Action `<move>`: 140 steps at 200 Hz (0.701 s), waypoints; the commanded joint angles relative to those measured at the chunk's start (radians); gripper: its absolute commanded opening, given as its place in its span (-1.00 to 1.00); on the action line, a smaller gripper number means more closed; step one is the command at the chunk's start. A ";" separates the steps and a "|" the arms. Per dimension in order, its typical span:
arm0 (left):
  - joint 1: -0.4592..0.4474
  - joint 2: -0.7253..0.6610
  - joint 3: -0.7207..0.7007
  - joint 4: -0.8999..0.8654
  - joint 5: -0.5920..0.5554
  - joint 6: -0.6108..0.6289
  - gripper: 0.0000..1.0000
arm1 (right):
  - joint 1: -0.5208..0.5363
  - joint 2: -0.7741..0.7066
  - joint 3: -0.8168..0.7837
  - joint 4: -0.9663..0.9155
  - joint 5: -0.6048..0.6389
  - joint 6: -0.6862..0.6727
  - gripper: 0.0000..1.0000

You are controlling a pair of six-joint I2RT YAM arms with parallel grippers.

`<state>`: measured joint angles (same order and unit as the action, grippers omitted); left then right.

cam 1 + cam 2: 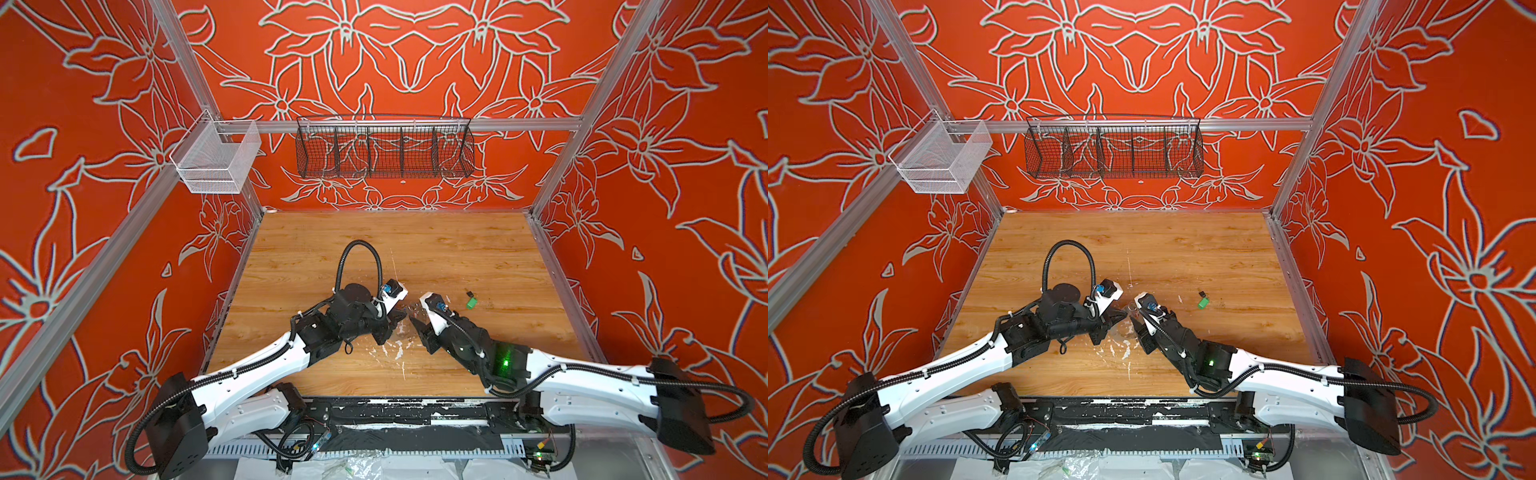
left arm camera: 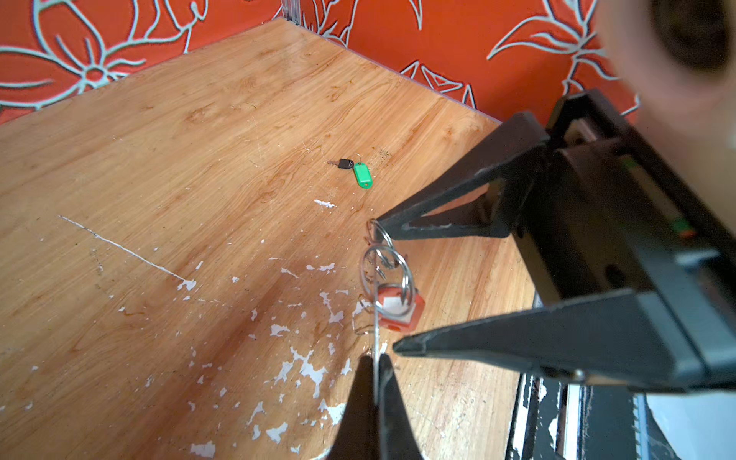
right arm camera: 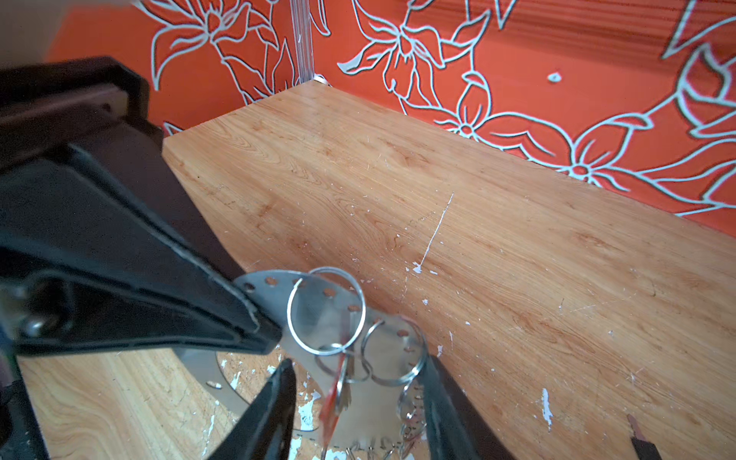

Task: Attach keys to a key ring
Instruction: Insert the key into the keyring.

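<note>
My left gripper (image 2: 376, 358) is shut on the key ring (image 3: 278, 298), a flat grey plate with holes along its rim, and holds it above the table. Seen from the left wrist, the plate (image 2: 376, 338) is edge-on. Several wire split rings (image 3: 326, 310) dangle from its rim. The orange-red key tag (image 2: 398, 310) hangs on one of them. My right gripper (image 3: 358, 382) is open, its fingers on either side of that tag and the rings. In both top views the two grippers (image 1: 401, 318) (image 1: 415, 322) meet tip to tip. The green-tagged key (image 1: 471, 302) (image 2: 362, 175) lies on the table, right of them.
White paint flecks (image 1: 390, 353) mark the wooden table (image 1: 457, 249) under the grippers. A white mesh basket (image 1: 216, 158) hangs on the left rail. A black wire basket (image 1: 384, 147) hangs on the back wall. Orange patterned walls enclose three sides.
</note>
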<state>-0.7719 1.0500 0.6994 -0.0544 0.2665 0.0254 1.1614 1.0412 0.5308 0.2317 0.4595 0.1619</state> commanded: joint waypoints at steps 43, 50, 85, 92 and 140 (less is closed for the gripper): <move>0.003 -0.051 0.006 0.004 0.002 -0.033 -1.00 | 0.006 0.032 0.024 0.061 0.067 -0.029 -0.72; 0.003 -0.052 0.002 0.006 0.001 -0.033 -1.00 | 0.007 0.027 0.024 0.056 0.060 -0.027 -0.90; 0.003 -0.055 -0.016 0.013 -0.022 -0.023 -1.00 | 0.007 -0.028 0.017 0.009 0.002 -0.013 -1.00; 0.003 -0.055 -0.018 0.011 -0.032 -0.020 -1.00 | 0.007 -0.043 0.018 -0.004 -0.011 -0.007 -1.00; 0.003 -0.055 -0.042 0.027 -0.078 0.003 -1.00 | 0.007 -0.134 0.052 -0.159 -0.064 0.057 -1.00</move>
<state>-0.7673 1.0107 0.6727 -0.0715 0.2226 0.0067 1.1648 0.9401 0.5392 0.1753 0.4286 0.1711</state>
